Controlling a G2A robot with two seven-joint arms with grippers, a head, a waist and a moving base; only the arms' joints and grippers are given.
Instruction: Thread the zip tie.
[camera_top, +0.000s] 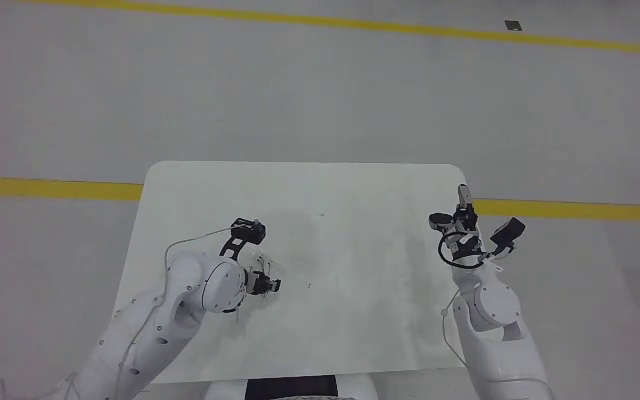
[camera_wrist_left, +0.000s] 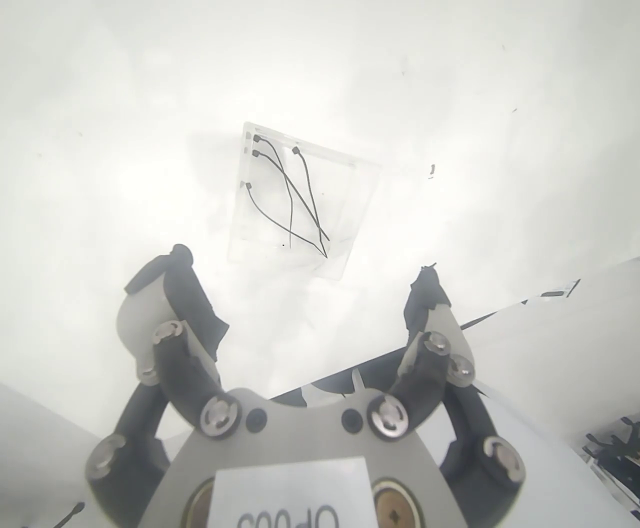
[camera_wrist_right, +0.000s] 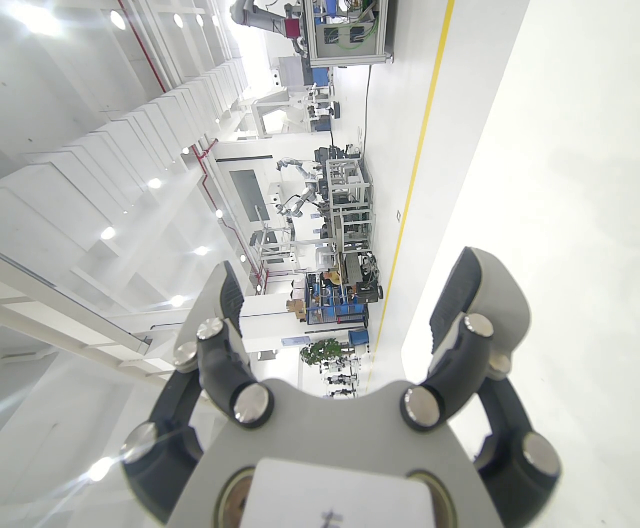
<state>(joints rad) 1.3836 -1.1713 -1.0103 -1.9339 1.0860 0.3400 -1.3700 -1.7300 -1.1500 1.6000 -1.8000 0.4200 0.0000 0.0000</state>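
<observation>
White table, left hand above it, right hand at edge

Looks like a large robotics lab on a factory floor: pale polished floor marked with yellow lines, a white work table, aluminium-framed machine cells packed with equipment, other robot arms at stations beyond, red pipes and rows of round lights along a high white ceiling.
</observation>
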